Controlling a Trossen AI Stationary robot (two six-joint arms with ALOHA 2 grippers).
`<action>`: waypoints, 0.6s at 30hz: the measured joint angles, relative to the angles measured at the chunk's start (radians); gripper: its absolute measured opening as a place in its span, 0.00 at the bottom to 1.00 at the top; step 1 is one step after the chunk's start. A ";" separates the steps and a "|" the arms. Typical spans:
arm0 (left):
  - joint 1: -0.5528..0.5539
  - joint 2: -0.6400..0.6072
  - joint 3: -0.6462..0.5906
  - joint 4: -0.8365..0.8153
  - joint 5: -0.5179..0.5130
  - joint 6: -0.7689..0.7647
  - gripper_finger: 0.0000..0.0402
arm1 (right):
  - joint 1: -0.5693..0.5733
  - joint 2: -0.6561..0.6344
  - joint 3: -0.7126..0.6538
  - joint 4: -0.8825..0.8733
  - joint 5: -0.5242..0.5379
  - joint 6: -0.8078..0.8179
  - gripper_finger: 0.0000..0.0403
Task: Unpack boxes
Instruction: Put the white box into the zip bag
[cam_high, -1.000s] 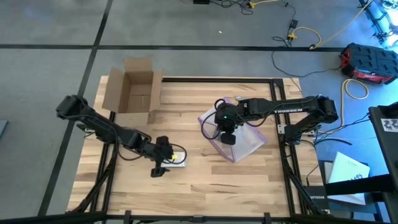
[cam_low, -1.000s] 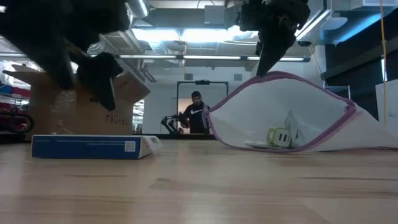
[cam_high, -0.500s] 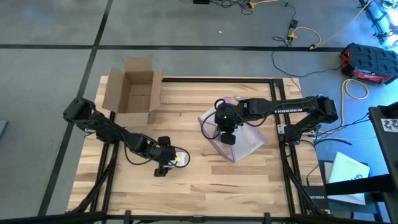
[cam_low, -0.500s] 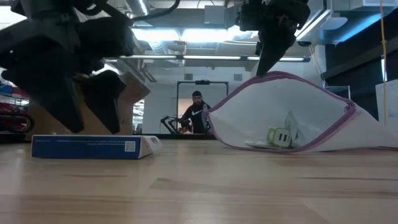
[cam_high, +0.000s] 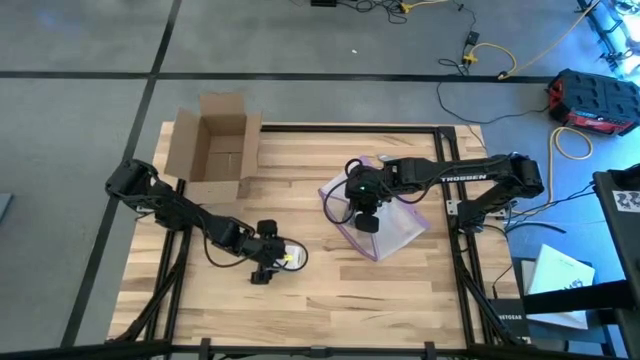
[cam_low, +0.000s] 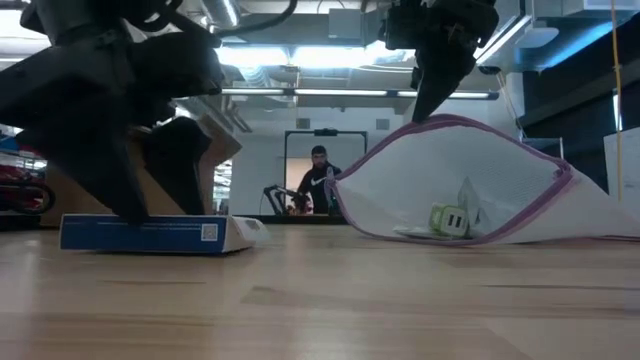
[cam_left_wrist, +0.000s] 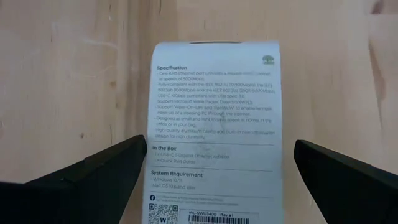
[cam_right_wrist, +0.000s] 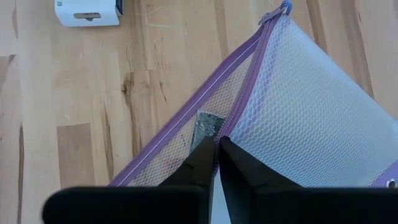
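Note:
An open brown cardboard box (cam_high: 215, 150) stands at the table's far left corner with its flaps spread. A flat blue-and-white product carton (cam_high: 291, 257) lies on the wood left of centre. My left gripper (cam_left_wrist: 221, 146) stands open over the carton, one finger at each long side, its tips down at carton height (cam_low: 160, 195). Right of centre lies a clear mesh bag with a purple zip edge (cam_low: 480, 180), and a small green-and-white item (cam_low: 450, 220) sits inside it. My right gripper (cam_high: 366, 222) is shut on the bag's raised edge. My left gripper straddles the carton's printed face (cam_left_wrist: 214, 124), coming down at a slant along its length. Whether either finger (cam_left_wrist: 118, 165) touches a side, I cannot tell. My right gripper pinches the bag's purple zip edge (cam_right_wrist: 219, 127) between its two fingers, from above and slanting down. That edge is held up, so the mouth gapes toward the table's left. The bag's lower side rests on the table.
Black frame rails run along the table's edges (cam_high: 350, 128). A person (cam_low: 318, 180) stands far off in the room beyond. Bare wood lies between the carton and the bag and along the near edge. A red case (cam_high: 592, 100) sits on the floor to the right.
My left gripper has come down over the carton, shifting a little toward the table's right, and its open fingers now reach the carton's level. The carton has slid slightly toward the right. My right gripper and the bag have kept still.

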 joint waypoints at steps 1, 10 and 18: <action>0.000 0.001 0.000 -0.002 -0.005 0.008 1.00 | 0.000 0.000 0.000 0.000 0.000 0.000 0.02; 0.000 0.024 -0.003 -0.011 -0.034 0.018 1.00 | 0.000 0.000 0.000 0.000 0.000 0.000 0.02; 0.011 0.026 -0.003 -0.009 -0.039 0.024 1.00 | 0.000 0.000 0.000 0.000 0.000 0.000 0.02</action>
